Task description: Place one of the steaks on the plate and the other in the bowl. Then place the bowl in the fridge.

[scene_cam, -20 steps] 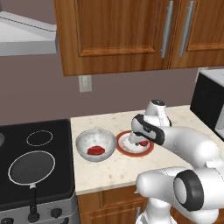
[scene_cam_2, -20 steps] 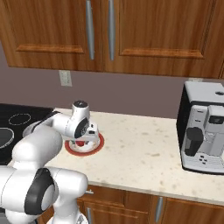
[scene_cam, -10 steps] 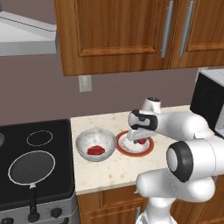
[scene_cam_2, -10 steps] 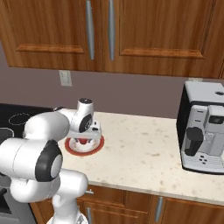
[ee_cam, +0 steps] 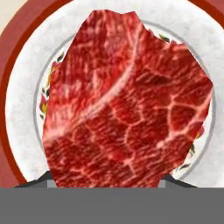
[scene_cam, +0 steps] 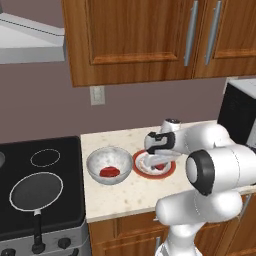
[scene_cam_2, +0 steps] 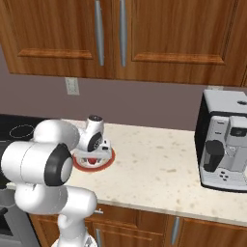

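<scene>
Okay, your gripper (scene_cam: 157,163) hangs low over the plate (scene_cam: 136,167), and one steak (ee_cam: 127,109) sits right under the hand camera on the plate's white centre. It's a flat, ragged chunk with marbled red and pale fat lines, its long axis running up-down in the hand view. You can't tell whether the jaws grip it or stand clear of it. The other steak (scene_cam: 109,172) already lies in the bowl (scene_cam: 95,161), round, grey and speckled, just beside the plate on the stove side. Likely your next target is the bowl rim
</scene>
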Available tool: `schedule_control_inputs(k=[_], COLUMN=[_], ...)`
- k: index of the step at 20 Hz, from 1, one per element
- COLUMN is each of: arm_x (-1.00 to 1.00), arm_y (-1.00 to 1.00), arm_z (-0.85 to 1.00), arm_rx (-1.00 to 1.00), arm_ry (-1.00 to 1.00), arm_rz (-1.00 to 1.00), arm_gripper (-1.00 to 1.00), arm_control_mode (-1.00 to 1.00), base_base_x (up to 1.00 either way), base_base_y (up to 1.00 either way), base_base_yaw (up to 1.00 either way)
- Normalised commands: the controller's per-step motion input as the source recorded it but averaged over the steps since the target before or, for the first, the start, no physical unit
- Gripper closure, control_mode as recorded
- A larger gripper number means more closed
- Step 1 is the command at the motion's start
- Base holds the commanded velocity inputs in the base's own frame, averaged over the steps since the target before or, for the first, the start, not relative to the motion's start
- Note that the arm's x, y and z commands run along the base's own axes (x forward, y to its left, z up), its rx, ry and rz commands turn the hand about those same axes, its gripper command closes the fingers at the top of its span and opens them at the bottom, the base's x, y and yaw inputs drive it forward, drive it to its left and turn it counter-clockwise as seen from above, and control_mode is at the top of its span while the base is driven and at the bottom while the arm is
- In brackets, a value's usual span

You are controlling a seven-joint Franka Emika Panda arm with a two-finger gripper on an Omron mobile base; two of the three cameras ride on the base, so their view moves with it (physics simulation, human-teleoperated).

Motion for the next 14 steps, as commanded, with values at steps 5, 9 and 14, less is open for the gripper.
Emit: schedule_control_inputs(k=[5, 9, 14], arm_x=[0.26, 0.26, 0.36], arm_y=[0.00, 0.00, 0.12], arm_z=[-0.25, -0.23, -0.30], arm_rx=[0.00, 0.00, 0.00], arm_ry=[0.00, 0.00, 0.01], arm_rz=[0.00, 0.00, 0.00], arm_gripper=[1.00, 1.00, -1.00], arm_control_mode=[-1.00, -1.00, -1.00], base_base_x=[0.00, 0.00, 0.00], base_base_y=[0.00, 0.00, 0.00], base_base_yaw=[0.00, 0.00, 0.00])
